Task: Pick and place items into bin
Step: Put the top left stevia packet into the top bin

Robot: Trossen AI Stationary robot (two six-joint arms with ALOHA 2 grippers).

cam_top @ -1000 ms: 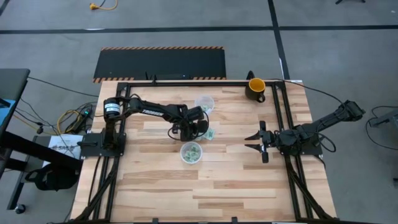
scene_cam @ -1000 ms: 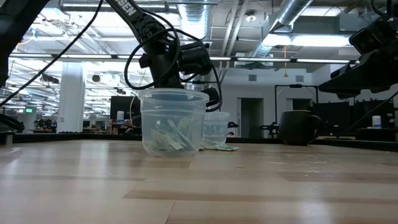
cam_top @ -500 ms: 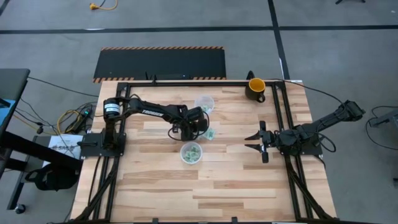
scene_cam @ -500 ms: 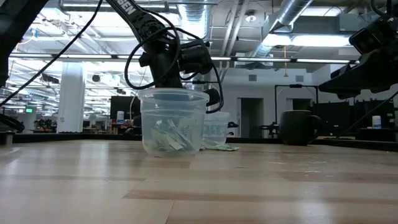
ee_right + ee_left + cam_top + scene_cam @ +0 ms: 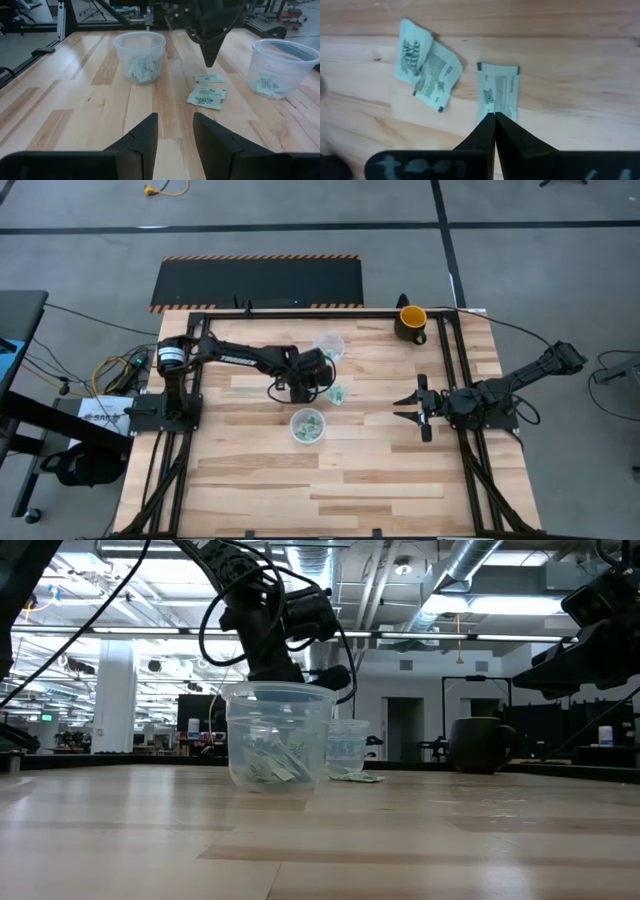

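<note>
No text can be read with certainty except on the left arm. The pale green packets (image 5: 498, 92) lying on the bench (image 5: 580, 65) carry dark printing, a logo-like mark and blocks of small lines, but none of it resolves into legible words in the left wrist view. White lettering runs along the left arm (image 5: 240, 359) in the high view, reading TROSSEN.
</note>
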